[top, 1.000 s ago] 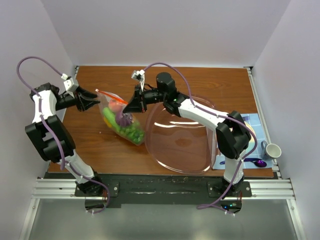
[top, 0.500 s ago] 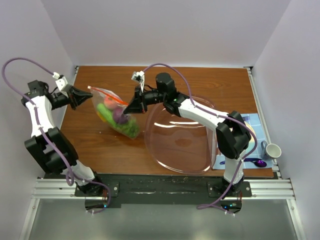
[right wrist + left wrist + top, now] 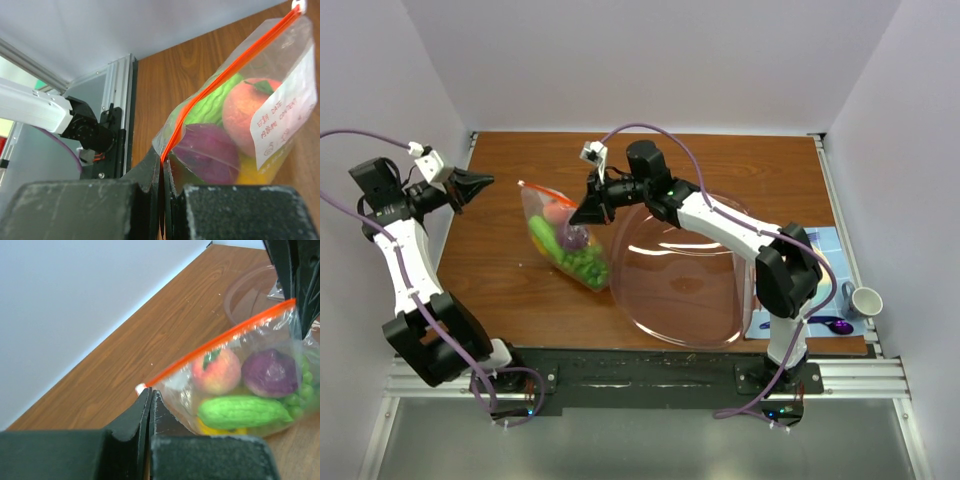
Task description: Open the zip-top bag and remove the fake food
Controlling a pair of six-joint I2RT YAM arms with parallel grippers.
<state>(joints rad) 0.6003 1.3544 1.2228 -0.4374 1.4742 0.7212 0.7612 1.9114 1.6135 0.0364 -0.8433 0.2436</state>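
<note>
The zip-top bag (image 3: 565,235) is a clear bag with a red-orange zip strip (image 3: 215,342), and it hangs slanted over the table. Through the plastic I see the fake food: a pink-red peach (image 3: 216,371), a purple piece (image 3: 270,372), a green cucumber (image 3: 242,411) and some yellow. My right gripper (image 3: 578,213) is shut on the right end of the zip strip (image 3: 225,75). My left gripper (image 3: 488,181) is shut and empty. It sits a little left of the bag's left corner, where the white slider (image 3: 140,388) shows just past its fingertips.
A large clear pinkish bowl (image 3: 690,290) lies right of the bag, under the right arm. A white cup (image 3: 865,300), a purple spoon (image 3: 835,325) and a blue mat (image 3: 820,250) sit at the right edge. White walls close off the left, back and right.
My left gripper pulled the bag's left corner leftward, then the corner came out of it. The gripper kept moving left and the bag swung back to the right. My right gripper kept its hold.
</note>
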